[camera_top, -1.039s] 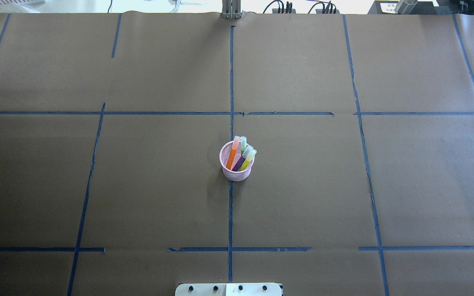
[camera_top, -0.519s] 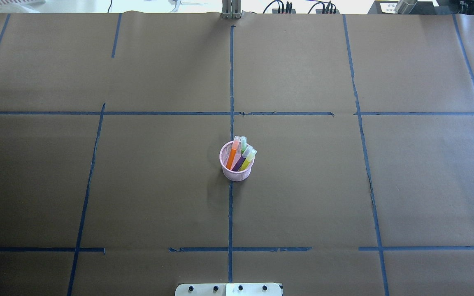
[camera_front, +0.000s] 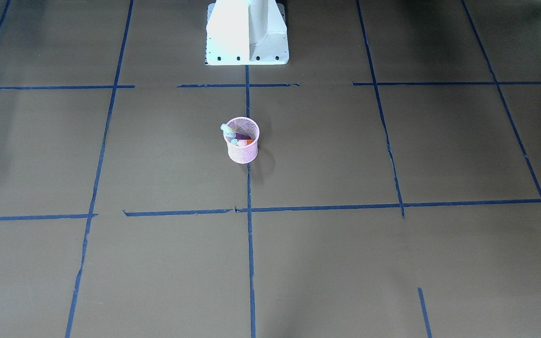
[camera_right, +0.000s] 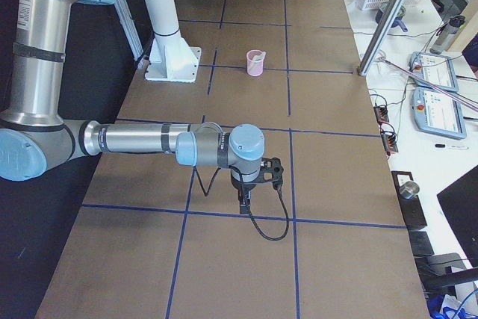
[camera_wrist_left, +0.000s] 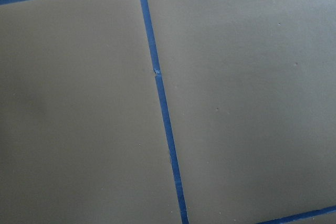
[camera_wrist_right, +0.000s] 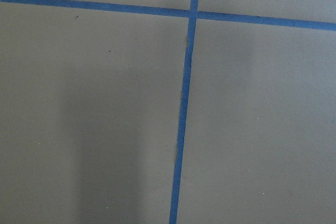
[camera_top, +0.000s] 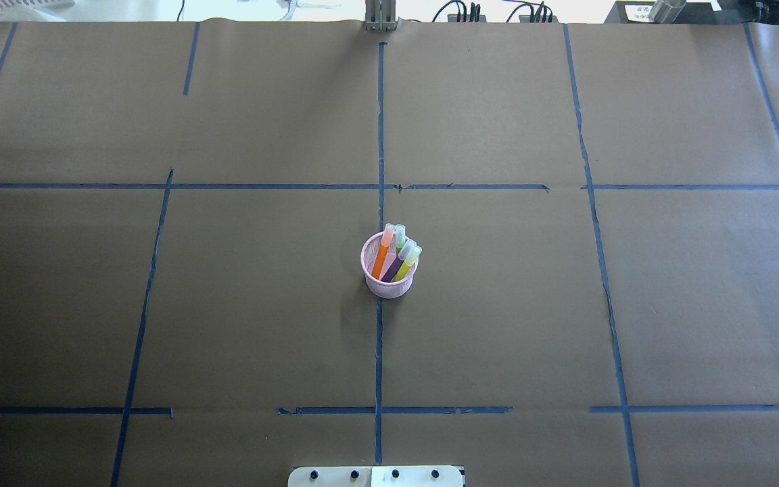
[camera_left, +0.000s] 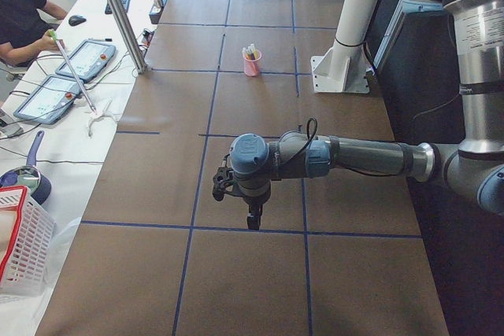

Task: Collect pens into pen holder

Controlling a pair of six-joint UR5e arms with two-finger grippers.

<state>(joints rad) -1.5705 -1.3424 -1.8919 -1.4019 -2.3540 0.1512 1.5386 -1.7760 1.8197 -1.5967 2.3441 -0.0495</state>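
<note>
The pink mesh pen holder [camera_top: 389, 288] stands upright at the table's middle, on the centre tape line. It also shows in the front view [camera_front: 243, 153] and, small, in both side views [camera_left: 251, 65] [camera_right: 255, 66]. An orange pen [camera_top: 381, 261], a purple pen [camera_top: 393, 269], a green pen [camera_top: 399, 238] and a yellow one [camera_top: 405, 266] stand inside it, cap ends up. My left gripper [camera_left: 253, 222] shows only in the left side view, far from the holder, pointing down; I cannot tell its state. My right gripper [camera_right: 245, 201] shows only in the right side view, likewise.
Brown paper with blue tape lines [camera_top: 379, 122] covers the table. The white robot base [camera_front: 247, 33] stands behind the holder. Both wrist views show only paper and tape. An operator with tablets [camera_left: 75, 60] and a white basket [camera_left: 20, 241] are beside the table.
</note>
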